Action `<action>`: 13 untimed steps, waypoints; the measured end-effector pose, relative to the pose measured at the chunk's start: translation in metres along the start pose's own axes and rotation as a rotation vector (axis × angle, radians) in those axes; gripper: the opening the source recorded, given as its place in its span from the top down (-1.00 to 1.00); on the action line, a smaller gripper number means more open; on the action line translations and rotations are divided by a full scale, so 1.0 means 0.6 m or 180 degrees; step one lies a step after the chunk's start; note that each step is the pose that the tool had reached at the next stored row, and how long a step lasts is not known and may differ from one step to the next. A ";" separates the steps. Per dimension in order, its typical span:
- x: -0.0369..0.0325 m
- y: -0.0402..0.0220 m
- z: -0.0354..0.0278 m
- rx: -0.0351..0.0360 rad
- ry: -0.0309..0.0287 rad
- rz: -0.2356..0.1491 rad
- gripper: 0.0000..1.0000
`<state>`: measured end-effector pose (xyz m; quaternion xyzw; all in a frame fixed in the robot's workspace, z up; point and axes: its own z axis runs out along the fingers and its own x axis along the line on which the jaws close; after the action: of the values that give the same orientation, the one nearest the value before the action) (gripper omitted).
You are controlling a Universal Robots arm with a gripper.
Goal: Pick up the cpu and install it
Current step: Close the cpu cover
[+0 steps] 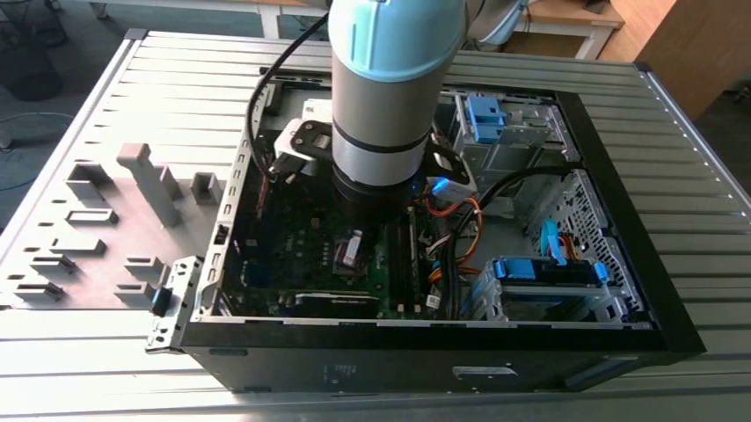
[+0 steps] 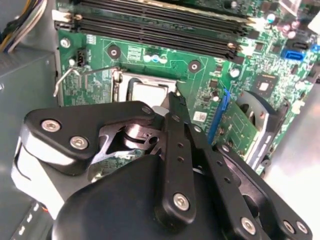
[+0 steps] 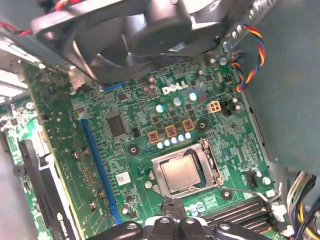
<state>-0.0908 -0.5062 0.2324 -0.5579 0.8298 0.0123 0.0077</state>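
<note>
The cpu, a flat square chip with a dull silver top, lies flat in the motherboard socket, with the metal socket frame around it. In the second wrist view the cpu sits just past the tips of my black gripper. My gripper hovers at the socket's edge beside the memory slots, its fingertips drawn together with nothing between them. A thin wire socket lever sticks out beside the socket.
The arm reaches down into the open PC case on a slatted metal table. A cooling fan hangs over the board. Black memory slots, cables and blue drive bays crowd the case. Grey fixtures stand at the exterior view's left.
</note>
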 end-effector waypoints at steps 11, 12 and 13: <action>-0.001 0.000 0.000 -0.0033 -0.0088 -0.0105 0.79; -0.002 0.000 0.000 -0.0033 -0.0087 -0.0105 0.79; -0.003 0.000 0.000 -0.0033 -0.0087 -0.0105 0.79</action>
<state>-0.0901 -0.5043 0.2322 -0.5713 0.8202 0.0241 0.0165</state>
